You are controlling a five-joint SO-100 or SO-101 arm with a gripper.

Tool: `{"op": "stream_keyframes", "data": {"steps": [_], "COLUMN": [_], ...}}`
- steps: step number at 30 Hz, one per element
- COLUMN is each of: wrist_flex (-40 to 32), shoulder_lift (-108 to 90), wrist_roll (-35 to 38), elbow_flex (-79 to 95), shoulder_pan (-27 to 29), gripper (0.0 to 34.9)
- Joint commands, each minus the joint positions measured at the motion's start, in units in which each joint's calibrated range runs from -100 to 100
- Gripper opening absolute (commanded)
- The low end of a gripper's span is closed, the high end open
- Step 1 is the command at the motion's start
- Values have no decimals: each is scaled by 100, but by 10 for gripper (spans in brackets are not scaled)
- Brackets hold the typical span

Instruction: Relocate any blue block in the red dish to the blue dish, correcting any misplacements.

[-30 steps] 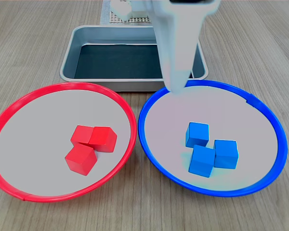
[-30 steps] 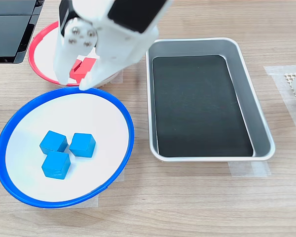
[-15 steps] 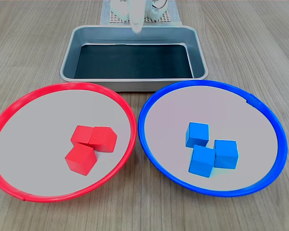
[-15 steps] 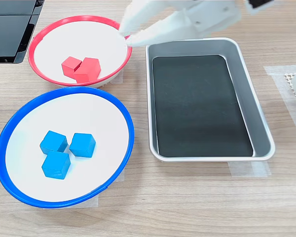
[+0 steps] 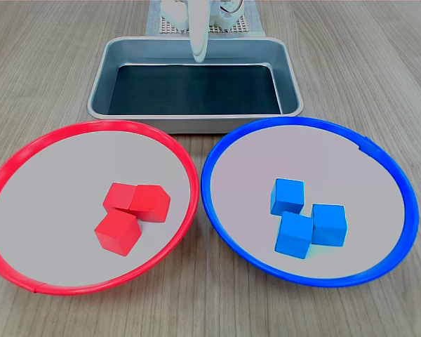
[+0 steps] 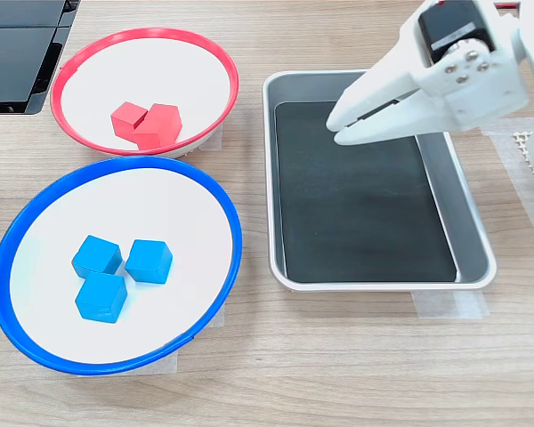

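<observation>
Over the metal tray (image 6: 470, 233) in the second exterior view, the end effector (image 6: 336, 125) hangs with its jaws pretty much pinched together and nothing between them, so it's closed and empty. The blue dish (image 5: 217, 210) holds all three blue cubes in a tight cluster, and the blue block (image 5: 288, 196) sits at the back of that bunch in the first exterior view, touching its neighbours. The red dish (image 5: 28, 161) has only three red cubes (image 5: 133, 214), bunched up near the middle. So my read is the sorting is basically done, no blue left in the red dish, and the arm is just parking itself; the next move probably calls for nothing more than settling back to rest, unless something's hidden under the reds, which I can't see. Compared to half a second ago, the end effector has swung away from the red dish's rim and over to the tray, while the cubes in both dishes haven't budged on the surface (image 6: 338, 374).
</observation>
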Motion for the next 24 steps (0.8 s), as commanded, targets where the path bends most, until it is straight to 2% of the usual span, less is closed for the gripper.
{"op": "stream_keyframes", "data": {"steps": [1,10,24], "wrist_flex": [612,1025,1042], "shoulder_lift": [-545,-1228,-1236], "wrist_roll": [-49,-117,-107], "elbow_flex": [190,445,445], "shoulder_pan": [-5,-71,-99], "gripper": [4,3,3]}}
